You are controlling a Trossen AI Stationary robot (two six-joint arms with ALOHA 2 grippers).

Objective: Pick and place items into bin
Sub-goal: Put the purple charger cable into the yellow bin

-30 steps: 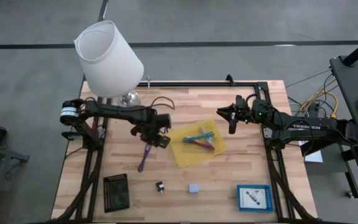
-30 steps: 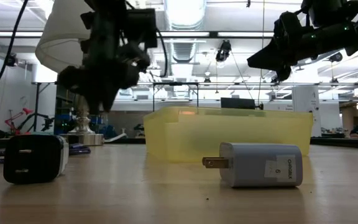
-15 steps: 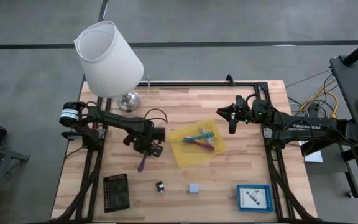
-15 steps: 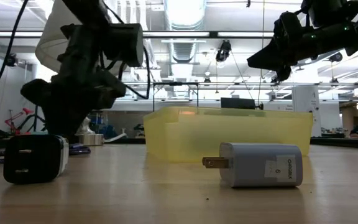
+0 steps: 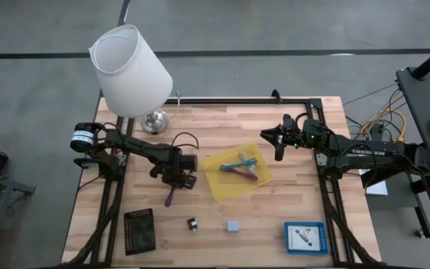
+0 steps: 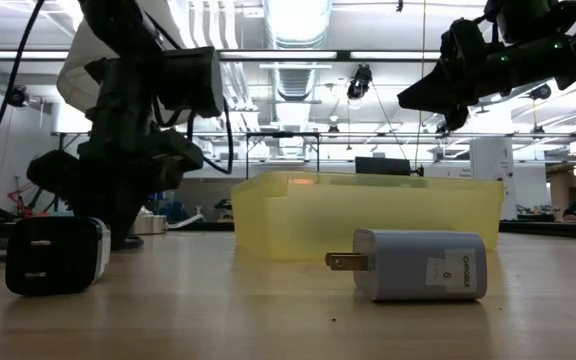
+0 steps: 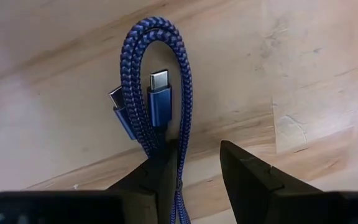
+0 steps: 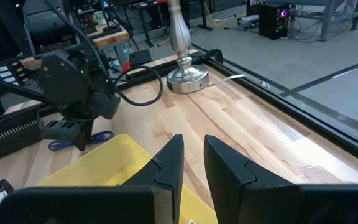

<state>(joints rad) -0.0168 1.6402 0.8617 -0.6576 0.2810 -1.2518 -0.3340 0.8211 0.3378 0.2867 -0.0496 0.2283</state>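
Hovering low over the folded blue USB-C cable (image 7: 157,87) lying at the yellow bin's (image 5: 222,187) nine o'clock, the left gripper (image 7: 197,171) is straddling one strand with jaws parted, risking pinching just that strand so the loop unfolds, while the right gripper (image 5: 278,143) is waiting, nearly closed and empty.

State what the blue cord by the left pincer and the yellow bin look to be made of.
Blue cord: likely braided fabric sheath, shown by its woven herringbone texture; glossy blue connector shells with silvery metal tips. Yellow bin: probably thin translucent plastic, since light glows through its wall. The left pincer stands at the cord.
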